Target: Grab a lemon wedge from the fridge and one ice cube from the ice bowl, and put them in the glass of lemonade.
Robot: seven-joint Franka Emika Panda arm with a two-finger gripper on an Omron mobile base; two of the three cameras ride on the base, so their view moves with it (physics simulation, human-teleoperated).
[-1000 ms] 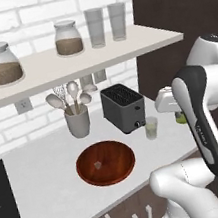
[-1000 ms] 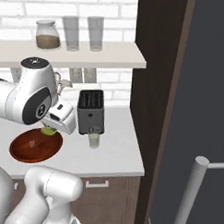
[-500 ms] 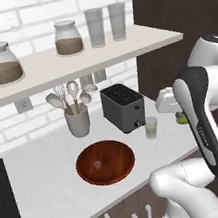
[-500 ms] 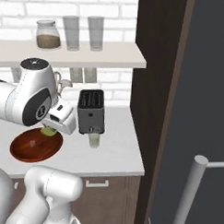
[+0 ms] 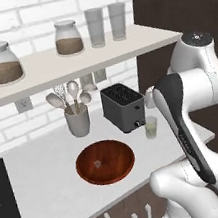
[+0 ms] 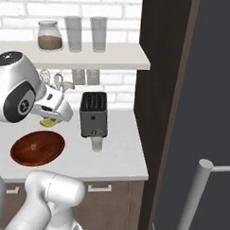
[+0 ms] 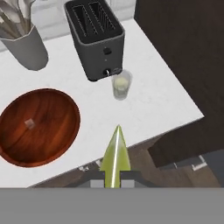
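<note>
Above the counter's front edge, the gripper hung w/ jaws nearly shut, pinching the lemon wedge — a slim yellow-green sliver w/ a pale ridge, pointing fwd in the hand view. In the right base view the wedge showed as a small yellow-green bit under the hand, near the far rim of the ice bowl. Prob carried high so it clears the bowl and the black toaster en route to the glass of lemonade.

Glass: small clear tumbler, pale yellowish liquid, standing upright just in front of the toaster, near the counter's right end, beside the dark cabinet wall. Likely set there for easy drop-in from above.

Ice bowl: wide, shallow, reddish-brown wood w/ visible grain, glossy. One ice cube sat inside, tiny, pale, translucent, not yet picked.

Grey utensil cup behind the bowl, matte, holding spoons. Counter smooth, white-grey. Fridge at right, matte grey, silver bar handle.
</note>
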